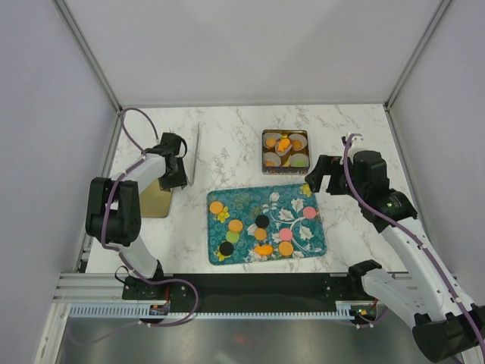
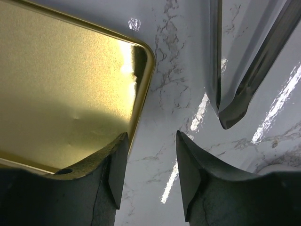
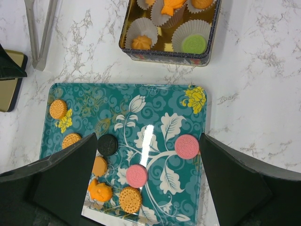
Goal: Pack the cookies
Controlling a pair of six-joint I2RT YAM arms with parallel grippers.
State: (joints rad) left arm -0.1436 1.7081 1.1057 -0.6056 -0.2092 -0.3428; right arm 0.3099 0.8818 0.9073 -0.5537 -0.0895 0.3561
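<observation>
Round cookies (image 1: 236,225) in orange, pink, green and black are lying scattered, about a dozen of them, on a teal tray (image 1: 250,201) with a white and yellow flower pattern. The tray is sitting at the middle of a white marble desk (image 1: 227,144). An orange fish-shaped cookie (image 3: 100,190) is lying among the round ones near the tray's 6 o'clock edge.

At 12 o'clock from the tray, just beside it but not touching, a dark square tin (image 3: 164,55) is standing open. White pleated paper cups (image 3: 140,29) are sitting inside it, and all are already holding cookies: a green one, three orange ones and an orange fish shape.

The right gripper (image 3: 148,141) is hovering over the tray's 2 o'clock corner. Its jaws are standing spread as wide as they go, and it is holding nothing.

At 9 o'clock from the tray, a flat gold lid (image 2: 61,94) is lying on the desk. Metal tongs (image 2: 235,70) are lying at 11 o'clock from the tray.

The left gripper (image 2: 151,141) is hanging low between the lid and the tongs. Its jaws are standing partly apart with only bare desk showing between them. One finger (image 2: 113,174) is reaching over the gold lid's rounded corner; whether it is touching the lid is not clear.
</observation>
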